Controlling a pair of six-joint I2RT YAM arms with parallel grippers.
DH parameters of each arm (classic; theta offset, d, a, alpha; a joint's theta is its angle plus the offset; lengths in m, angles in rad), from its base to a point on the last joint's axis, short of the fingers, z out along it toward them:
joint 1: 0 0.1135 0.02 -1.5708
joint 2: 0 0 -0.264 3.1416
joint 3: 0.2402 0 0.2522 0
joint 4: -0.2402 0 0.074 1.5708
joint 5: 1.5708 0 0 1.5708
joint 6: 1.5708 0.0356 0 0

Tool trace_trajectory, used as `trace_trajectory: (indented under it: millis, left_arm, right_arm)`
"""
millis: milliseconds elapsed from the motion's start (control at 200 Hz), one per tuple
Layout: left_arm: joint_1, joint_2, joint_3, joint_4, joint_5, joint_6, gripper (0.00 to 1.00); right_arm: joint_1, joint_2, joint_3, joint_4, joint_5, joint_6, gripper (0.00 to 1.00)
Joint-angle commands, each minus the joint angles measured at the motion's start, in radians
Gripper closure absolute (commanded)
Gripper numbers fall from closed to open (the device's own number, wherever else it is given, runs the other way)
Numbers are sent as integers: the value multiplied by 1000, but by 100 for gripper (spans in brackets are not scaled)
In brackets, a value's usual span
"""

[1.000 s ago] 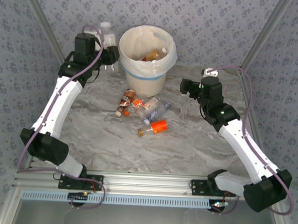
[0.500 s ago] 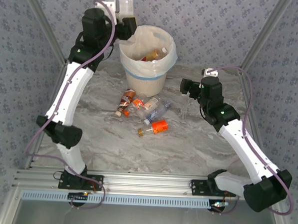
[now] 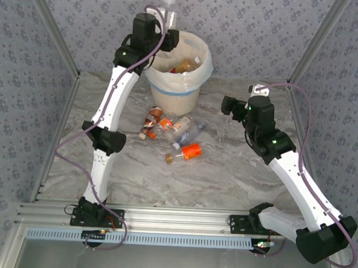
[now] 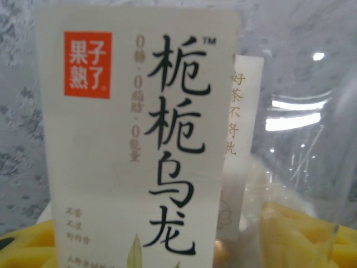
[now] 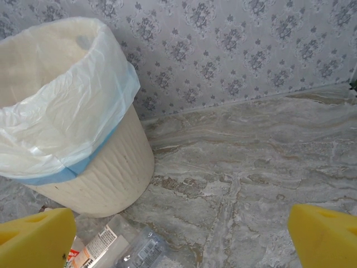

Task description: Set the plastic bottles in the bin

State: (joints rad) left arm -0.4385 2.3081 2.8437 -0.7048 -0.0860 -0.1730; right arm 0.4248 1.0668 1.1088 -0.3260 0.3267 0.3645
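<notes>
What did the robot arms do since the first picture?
The left claw, shut on a clear bottle, swung up and to the right, from beside the bin to about over its left rim. It kept its hold and let nothing go. The right claw stayed open and barely shifted. The bottles on the table lie as before.

bottle [image 4: 139,139] cropped below, bin [image 5: 111,167] cropped left
</notes>
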Motion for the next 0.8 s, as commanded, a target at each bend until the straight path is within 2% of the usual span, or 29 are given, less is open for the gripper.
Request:
trace_trajectory:
  millis: [0,85,145,170,270,365,505,795]
  left_arm:
    - [3,0,-33,54,-85,58,93]
    - [1,25,-51,57,-111,82,75]
    - [2,44,-47,51,-166,92,46]
    - [1,48,-44,47,-196,94,37]
    - [1,54,-35,33,-301,94,17]
    - [3,39,-47,33,-316,88,1]
    - [21,-44,-174,57,-151,41,0]
    - [42,-115,-185,-4,-10,-49,0]
  right_arm:
    - [-4,-13,-21,-18,27,28,0]
    - [-4,-8,-20,-12,14,34,0]
    - [-5,-3,-15,-13,9,36,0]
    - [-5,-2,-12,-14,9,36,0]
    - [-5,-2,-10,-18,11,32,0]
    - [-5,-1,-12,-23,15,30,0]
    - [-6,10,-18,-18,14,31,0]
    - [-7,71,-35,-22,-3,22,0]
